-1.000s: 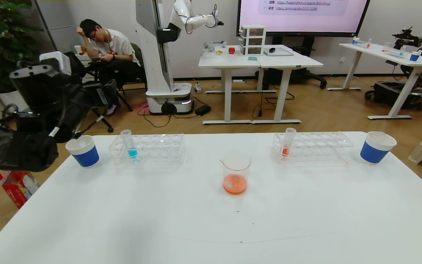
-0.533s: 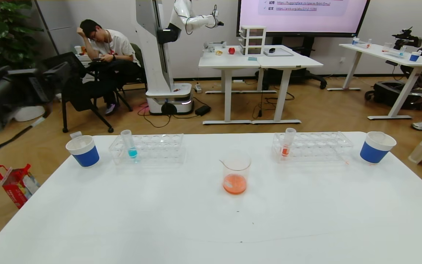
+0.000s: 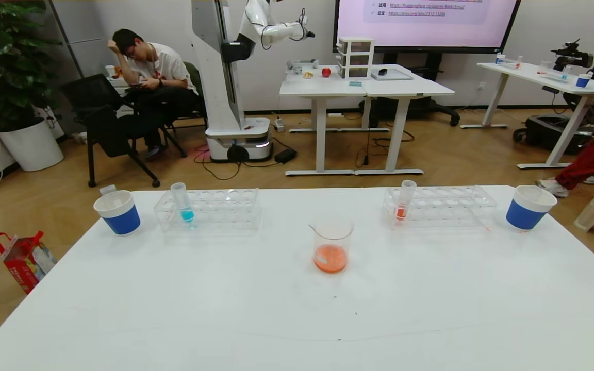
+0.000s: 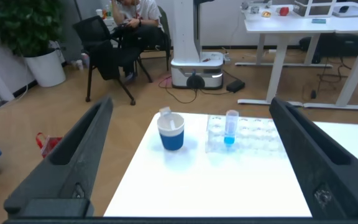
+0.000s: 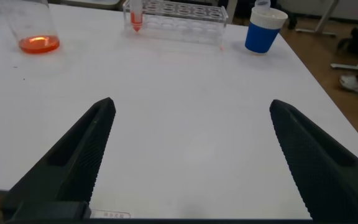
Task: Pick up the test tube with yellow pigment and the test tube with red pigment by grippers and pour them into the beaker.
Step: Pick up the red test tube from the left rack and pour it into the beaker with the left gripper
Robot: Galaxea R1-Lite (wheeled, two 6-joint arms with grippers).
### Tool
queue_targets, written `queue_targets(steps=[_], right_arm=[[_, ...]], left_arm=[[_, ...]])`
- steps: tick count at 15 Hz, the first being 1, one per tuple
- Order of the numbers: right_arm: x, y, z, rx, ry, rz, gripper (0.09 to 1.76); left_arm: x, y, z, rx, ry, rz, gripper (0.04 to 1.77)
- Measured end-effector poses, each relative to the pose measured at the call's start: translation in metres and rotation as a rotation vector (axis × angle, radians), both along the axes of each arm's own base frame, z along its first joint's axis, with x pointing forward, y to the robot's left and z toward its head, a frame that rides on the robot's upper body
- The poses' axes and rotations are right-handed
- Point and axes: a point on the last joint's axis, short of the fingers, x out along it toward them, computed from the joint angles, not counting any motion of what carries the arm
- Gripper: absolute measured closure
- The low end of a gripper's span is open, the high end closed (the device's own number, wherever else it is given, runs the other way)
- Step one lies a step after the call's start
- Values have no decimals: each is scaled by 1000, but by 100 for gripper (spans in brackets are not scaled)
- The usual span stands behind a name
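Note:
The beaker [image 3: 332, 247] stands mid-table with orange liquid in its bottom; it also shows in the right wrist view [image 5: 33, 28]. A test tube with red pigment [image 3: 404, 201] stands in the right rack [image 3: 446, 206]. No yellow liquid shows anywhere. A clear tube end [image 3: 107, 189] sticks out of the left paper cup [image 3: 117, 212]. Neither gripper shows in the head view. My left gripper [image 4: 191, 102] is open and empty, back from the table's left end. My right gripper [image 5: 192, 104] is open and empty over bare table near the front.
The left rack [image 3: 214, 208] holds a cyan-liquid tube [image 3: 183, 203]. A blue-and-white paper cup [image 3: 529, 207] stands at the far right. A person in red trousers [image 3: 593, 149] walks beyond the table's right end. A red bag [image 3: 23, 257] sits on the floor at the left.
My left arm, which was raised over the left cup, has swung away to the left and left the head view. A person has walked in at the right.

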Motion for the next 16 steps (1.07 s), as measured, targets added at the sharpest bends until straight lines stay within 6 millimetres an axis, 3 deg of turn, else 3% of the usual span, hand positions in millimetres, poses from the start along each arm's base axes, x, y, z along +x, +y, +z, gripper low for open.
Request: queue_targets(steps=[4,9,11,13,16], right_arm=[[0,0,0,0,0,0,12],[0,0,0,0,0,0,12],[0,0,0,1,0,0,12],[0,0,0,1,0,0,12],[0,0,0,1,0,0,12]], left_arm=[[-66,2,-24,5,-37,0,6],[-114,-2,-64,49,-187,-181,6],[-117,-4,-85,69,-245,-227,6],[-105,-4,-112,70,-233,-233,6],[-82,-4,-168,40,-10,-241,6]])
